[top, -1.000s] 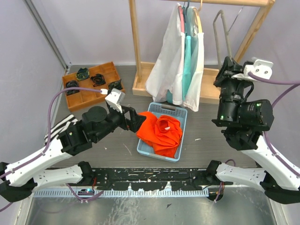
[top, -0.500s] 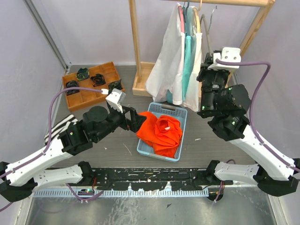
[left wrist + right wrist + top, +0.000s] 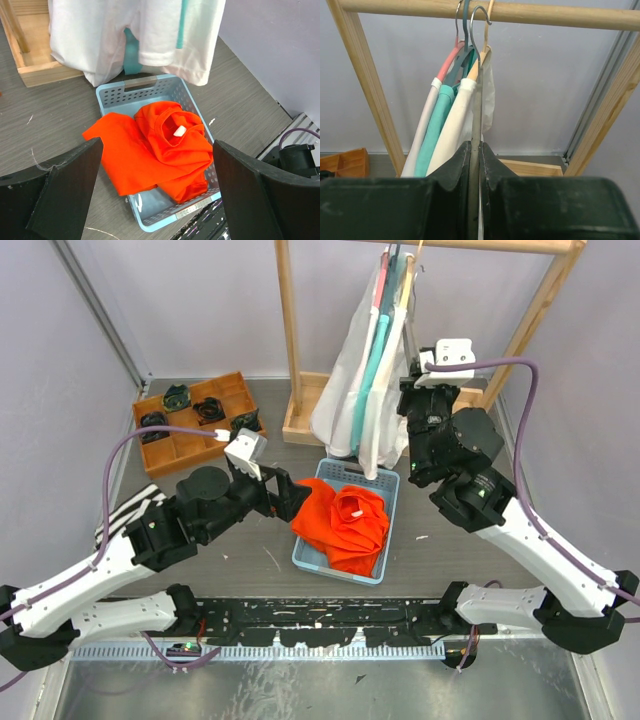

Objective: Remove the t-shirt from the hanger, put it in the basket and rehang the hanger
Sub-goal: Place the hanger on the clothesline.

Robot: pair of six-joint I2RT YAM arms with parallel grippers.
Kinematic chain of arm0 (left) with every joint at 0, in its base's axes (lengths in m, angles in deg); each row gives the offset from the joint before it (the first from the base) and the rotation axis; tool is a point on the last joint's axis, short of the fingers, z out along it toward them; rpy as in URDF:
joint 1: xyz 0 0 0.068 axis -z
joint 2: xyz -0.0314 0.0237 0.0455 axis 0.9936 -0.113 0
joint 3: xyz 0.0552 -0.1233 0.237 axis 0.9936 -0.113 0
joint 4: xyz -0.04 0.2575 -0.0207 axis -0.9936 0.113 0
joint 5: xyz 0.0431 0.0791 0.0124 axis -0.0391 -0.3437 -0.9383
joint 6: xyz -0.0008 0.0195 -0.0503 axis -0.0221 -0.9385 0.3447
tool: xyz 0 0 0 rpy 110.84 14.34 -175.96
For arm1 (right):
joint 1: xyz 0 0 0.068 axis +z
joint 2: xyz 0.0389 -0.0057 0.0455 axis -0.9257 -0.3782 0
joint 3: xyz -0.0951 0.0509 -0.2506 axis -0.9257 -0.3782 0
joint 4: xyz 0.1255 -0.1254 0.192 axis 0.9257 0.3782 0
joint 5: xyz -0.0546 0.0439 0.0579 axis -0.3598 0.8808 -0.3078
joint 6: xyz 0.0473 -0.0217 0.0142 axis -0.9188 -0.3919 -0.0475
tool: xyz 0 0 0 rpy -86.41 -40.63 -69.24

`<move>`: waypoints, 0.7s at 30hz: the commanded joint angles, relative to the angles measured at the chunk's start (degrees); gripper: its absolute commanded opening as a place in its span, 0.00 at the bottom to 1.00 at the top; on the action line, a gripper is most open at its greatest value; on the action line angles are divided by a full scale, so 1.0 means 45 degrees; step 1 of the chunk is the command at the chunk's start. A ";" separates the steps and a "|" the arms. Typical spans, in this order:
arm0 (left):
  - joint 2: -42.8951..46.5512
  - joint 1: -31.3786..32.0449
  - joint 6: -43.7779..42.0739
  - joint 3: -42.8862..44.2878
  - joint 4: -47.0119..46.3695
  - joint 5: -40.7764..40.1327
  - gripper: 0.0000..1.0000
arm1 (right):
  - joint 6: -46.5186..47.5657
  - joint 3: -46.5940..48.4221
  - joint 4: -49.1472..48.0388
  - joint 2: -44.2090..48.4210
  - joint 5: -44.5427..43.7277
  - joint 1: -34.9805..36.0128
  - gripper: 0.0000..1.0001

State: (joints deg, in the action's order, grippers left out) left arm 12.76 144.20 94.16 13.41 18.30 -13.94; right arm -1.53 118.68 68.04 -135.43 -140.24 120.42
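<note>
1. The right gripper (image 3: 475, 148) is pinched almost shut on the thin grey wire of a bare hanger (image 3: 478, 85). The hanger's hook is up at the wooden rail (image 3: 545, 13), just beside the hooks of the hung clothes (image 3: 365, 390).
2. The step in hand looks like parking this empty hanger on the rail. Doing it well means keeping the wire upright, carrying the hook over the rail and lowering it until the rail takes the weight. Only then should the fingers let go.
3. The hook should keep clear of its neighbours so nothing tangles. Whether it already rests on the rail cannot be told.
4. The left gripper (image 3: 156, 146) is spread wide with nothing in it, poised above the basket (image 3: 145, 82).
5. The t-shirt (image 3: 165, 150) is bright orange and free of any hanger. It lies crumpled in the pale blue basket with the white neck label showing, and one part spills over the rim onto the table (image 3: 250, 560).
</note>
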 commanded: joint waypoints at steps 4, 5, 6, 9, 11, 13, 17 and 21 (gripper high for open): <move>-0.0046 0.0030 -0.0051 -0.0224 -0.0331 -0.0145 0.98 | -0.1235 0.0093 0.0462 0.0173 0.1546 -0.0155 0.01; -0.0038 0.0030 -0.0051 -0.0234 -0.0347 -0.0146 0.98 | -0.1332 0.0108 0.0550 0.0045 0.1588 -0.0170 0.01; -0.0047 0.0030 -0.0051 -0.0236 -0.0354 -0.0147 0.98 | -0.1410 0.0114 0.0612 -0.0088 0.1618 -0.0184 0.01; -0.0018 0.0030 -0.0060 -0.0231 -0.0307 -0.0139 0.98 | -0.1697 0.0225 0.0747 -0.0544 0.1783 -0.0264 0.01; 0.0055 0.0030 -0.0069 -0.0231 -0.0240 -0.0194 0.98 | -0.1911 0.0250 0.0750 -0.0761 0.1998 -0.0380 0.01; 0.0136 0.0031 -0.0070 -0.0251 -0.0186 -0.0237 0.98 | -0.2165 0.0274 0.0791 -0.0960 0.2226 -0.0553 0.01; 0.0295 0.0030 -0.0070 -0.0370 -0.0179 -0.0300 0.98 | -0.2647 0.0334 0.1021 -0.1367 0.2653 -0.0993 0.00; 0.0386 0.0030 -0.0080 -0.0431 -0.0137 -0.0348 0.98 | -0.3030 0.0292 0.1256 -0.1467 0.2774 -0.1471 0.01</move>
State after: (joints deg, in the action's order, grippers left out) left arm 13.40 144.20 94.16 12.82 18.27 -14.25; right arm -11.05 118.57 72.56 -141.71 -132.02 115.35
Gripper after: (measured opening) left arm 0.981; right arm 0.147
